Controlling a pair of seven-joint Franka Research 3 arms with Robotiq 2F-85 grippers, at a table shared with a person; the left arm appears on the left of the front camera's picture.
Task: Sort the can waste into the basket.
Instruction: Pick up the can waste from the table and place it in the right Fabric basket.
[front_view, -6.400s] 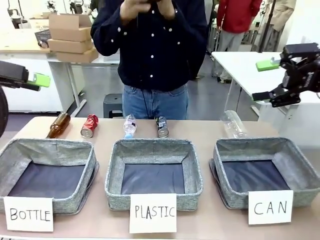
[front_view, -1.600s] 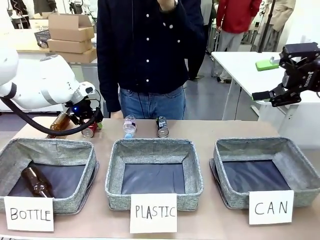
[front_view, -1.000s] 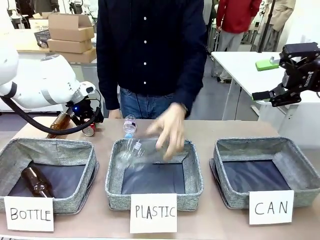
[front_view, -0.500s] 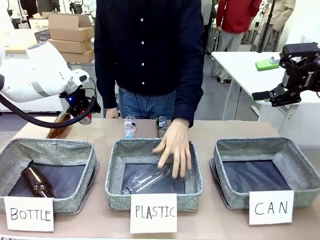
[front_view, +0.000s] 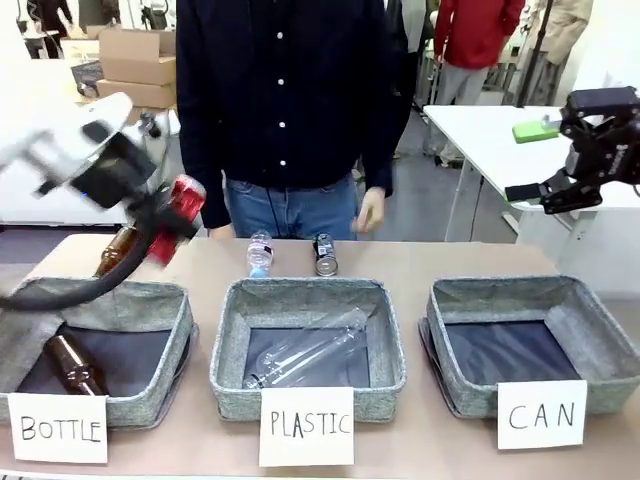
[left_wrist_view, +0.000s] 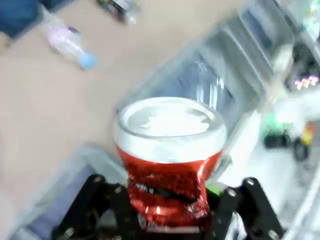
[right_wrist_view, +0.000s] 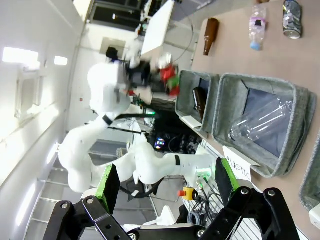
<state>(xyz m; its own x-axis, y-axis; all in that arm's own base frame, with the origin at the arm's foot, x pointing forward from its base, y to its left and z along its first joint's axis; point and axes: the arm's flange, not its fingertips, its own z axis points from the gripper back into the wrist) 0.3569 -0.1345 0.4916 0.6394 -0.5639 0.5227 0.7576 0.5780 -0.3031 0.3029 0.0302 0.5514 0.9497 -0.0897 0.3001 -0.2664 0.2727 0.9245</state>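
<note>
The left claw (left_wrist_view: 167, 212) is clenched on the dented red can (left_wrist_view: 169, 165), pinching its lower end so that the silver top faces the wrist camera. In the front view the pair shows blurred at the upper left of the frame, clear of the tabletop (front_view: 420, 262) and above the far edge of the BOTTLE basket (front_view: 135, 405). The right claw (front_view: 532, 160) is released, jaws wide apart with nothing between them, high at the right edge of the frame. Below it, at lower right, sits the CAN basket (front_view: 505, 286).

The black can (front_view: 323, 254) rests on the tabletop at centre, behind the PLASTIC basket (front_view: 232, 392) and near a small plastic bottle (front_view: 259, 252). A clear bottle (front_view: 305, 355) lies in the PLASTIC basket. One brown bottle (front_view: 70, 362) lies in the BOTTLE basket, and another (front_view: 118, 250) lies on the tabletop behind it. A person's hand (front_view: 372, 210) hangs beyond the table's far edge, to the right of the black can.
</note>
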